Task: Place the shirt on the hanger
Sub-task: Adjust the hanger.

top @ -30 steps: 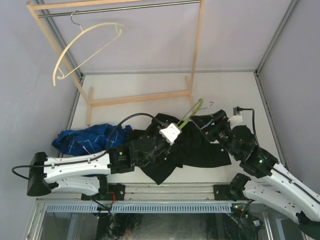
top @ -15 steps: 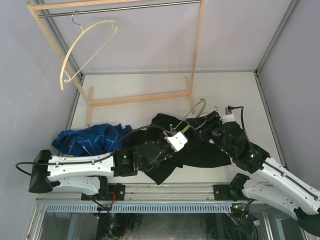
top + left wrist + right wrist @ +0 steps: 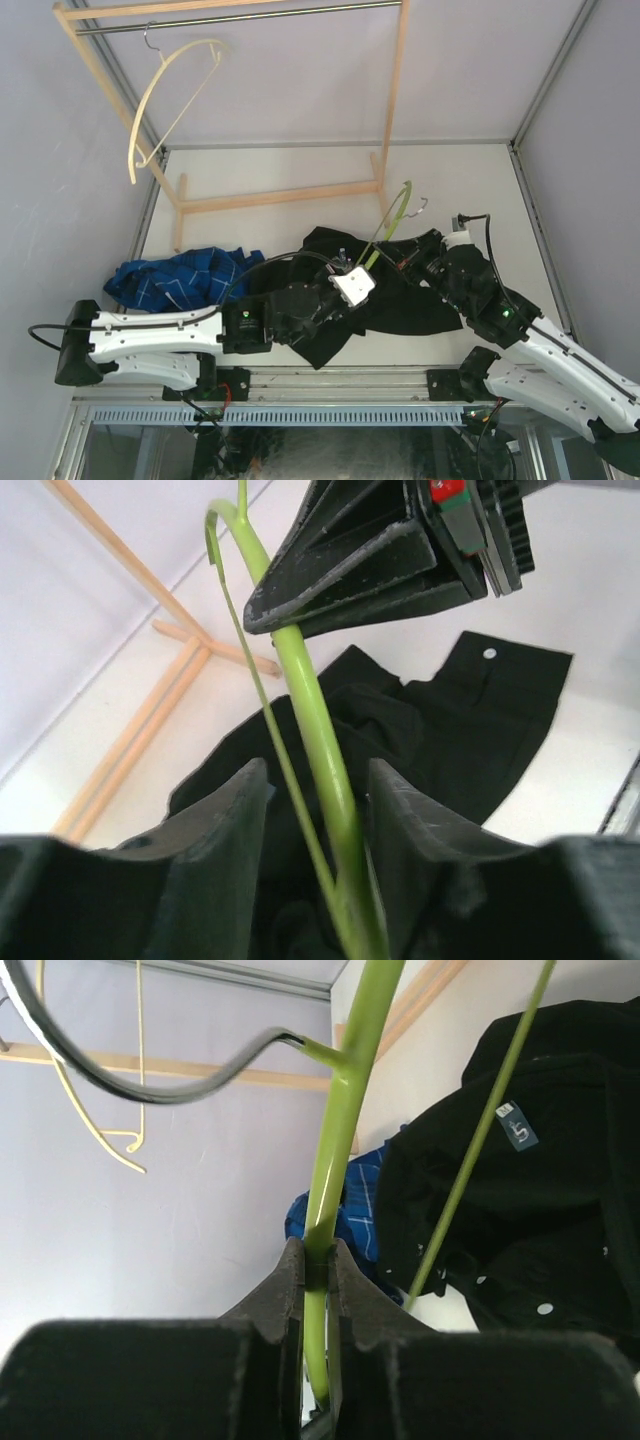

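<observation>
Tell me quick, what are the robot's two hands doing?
Left gripper: open around the hanger, not squeezing it.
Right gripper: shut on the hanger.

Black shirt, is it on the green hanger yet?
No. The shirt lies crumpled on the table; the hanger is bare.

Bright, even light; left fingers (image 3: 190,870) seem blurred.

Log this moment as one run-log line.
left gripper: open around lime-green hanger | right gripper: shut on hanger | black shirt: heaped on table, not on hanger
</observation>
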